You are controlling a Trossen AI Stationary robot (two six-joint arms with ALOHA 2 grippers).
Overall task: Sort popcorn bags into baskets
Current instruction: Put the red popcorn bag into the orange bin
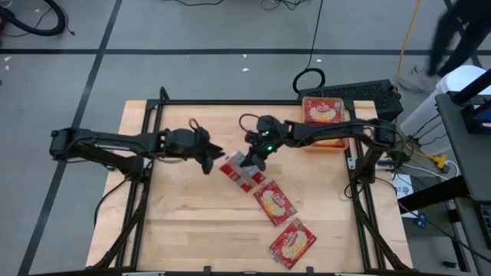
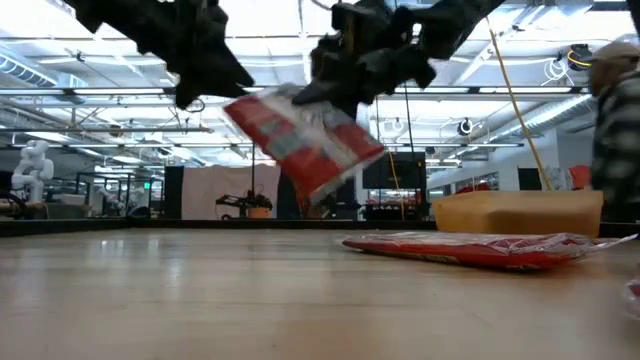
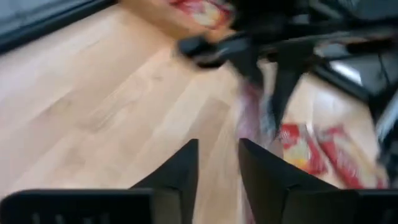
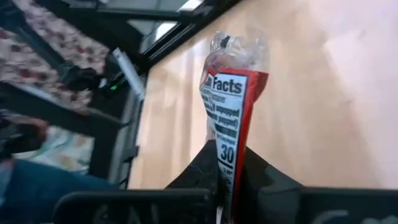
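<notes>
Two popcorn bags (image 1: 322, 112) already lie in the orange basket (image 1: 334, 142) at the table's far right. The right gripper (image 1: 254, 160) pinches another bag (image 1: 239, 172) aloft mid-table (left gripper (image 1: 211, 159) beside it, fingers slightly parted, empty). Two bags (image 1: 275, 202) remain on the table.

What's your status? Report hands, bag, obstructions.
Right hand shut on popcorn bag, lifted. Left hand beside it, parted. Basket holds two; nothing blocking.

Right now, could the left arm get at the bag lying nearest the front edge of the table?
Probably yes: that bag lies flat in the open, nothing on it, and the left claw holds nothing.
</notes>
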